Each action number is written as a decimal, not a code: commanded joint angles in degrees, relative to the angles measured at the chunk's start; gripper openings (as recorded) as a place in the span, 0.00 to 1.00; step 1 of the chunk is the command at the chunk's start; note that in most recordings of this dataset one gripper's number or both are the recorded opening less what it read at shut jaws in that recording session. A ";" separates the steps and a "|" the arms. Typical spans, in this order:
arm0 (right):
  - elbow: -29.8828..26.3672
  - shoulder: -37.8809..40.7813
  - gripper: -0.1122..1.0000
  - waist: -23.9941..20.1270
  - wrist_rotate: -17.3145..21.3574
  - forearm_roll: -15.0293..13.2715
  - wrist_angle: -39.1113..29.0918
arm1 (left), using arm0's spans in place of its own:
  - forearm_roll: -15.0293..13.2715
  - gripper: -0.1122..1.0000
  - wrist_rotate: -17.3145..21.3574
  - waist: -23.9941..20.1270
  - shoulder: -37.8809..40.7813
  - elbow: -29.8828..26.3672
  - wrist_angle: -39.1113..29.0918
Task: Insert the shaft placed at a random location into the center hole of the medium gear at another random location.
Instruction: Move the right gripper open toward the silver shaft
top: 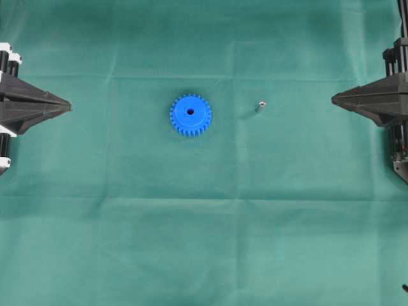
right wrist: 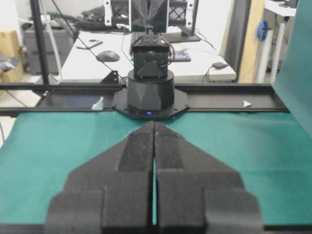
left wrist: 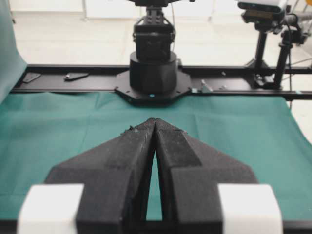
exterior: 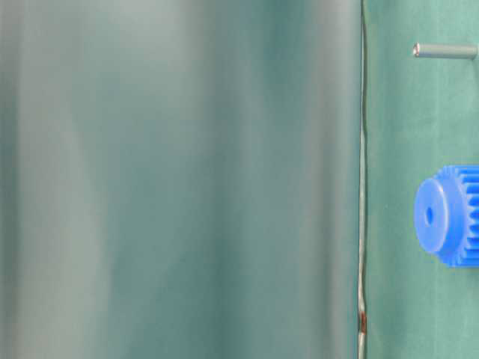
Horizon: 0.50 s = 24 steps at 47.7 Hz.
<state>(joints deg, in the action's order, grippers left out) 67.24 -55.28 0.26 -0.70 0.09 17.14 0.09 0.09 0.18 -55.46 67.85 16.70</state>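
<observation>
Gear [top: 190, 115] one, shaft [top: 261, 106] one.

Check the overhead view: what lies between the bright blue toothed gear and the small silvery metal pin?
Only bare green cloth separates the blue plastic gear from the silvery pin, overhead.

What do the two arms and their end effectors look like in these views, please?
Both are matte black. The left end effector has two wedge-shaped fingers with a rough, foam-like surface tapering to a point, and white blocks at their bases. The right end effector has the same black wedge shape. Overhead, the left arm shows black cylindrical parts with white ends; thin cables run by the right.
</observation>
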 commanded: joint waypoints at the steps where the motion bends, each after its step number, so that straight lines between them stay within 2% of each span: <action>1: -0.53 1.05 0.11 0.62 0.79 0.09 -0.18 | 1.05 0.10 -0.09 -0.18 0.97 -1.76 0.09; 13: -0.09 6.86 0.11 5.71 0.97 2.02 -1.41 | 1.05 0.10 -0.18 -0.26 0.88 -1.76 -0.35; 24: -0.35 16.00 0.11 7.12 0.97 2.64 1.14 | 1.05 0.10 -0.44 -0.18 0.62 -1.76 -1.67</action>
<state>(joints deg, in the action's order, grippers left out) 67.85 -41.92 6.94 -0.62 2.46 16.70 0.97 -0.26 0.09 -55.11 67.59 14.94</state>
